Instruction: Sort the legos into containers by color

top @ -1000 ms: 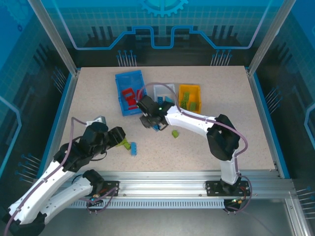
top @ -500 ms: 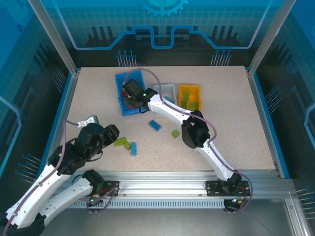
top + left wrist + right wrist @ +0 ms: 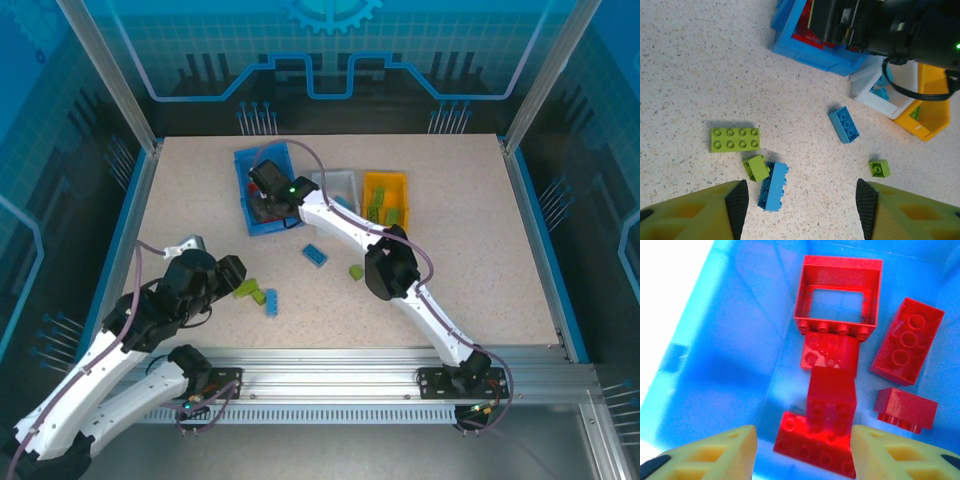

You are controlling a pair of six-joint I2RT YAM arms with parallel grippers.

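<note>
Speckled surface [image 3: 480, 270]: right end effector [image 3: 802, 450] hovering over blue bin [image 3: 715, 340], parted, empty, red legos [image 3: 837, 290] sitting inside, sorted; left end effector [image 3: 800, 200] gaping empty, aiming at lime lego [image 3: 735, 139] near bin.

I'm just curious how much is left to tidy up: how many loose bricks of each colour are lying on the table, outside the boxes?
Lime green bricks: 3
Blue bricks: 2
Total: 5
</note>
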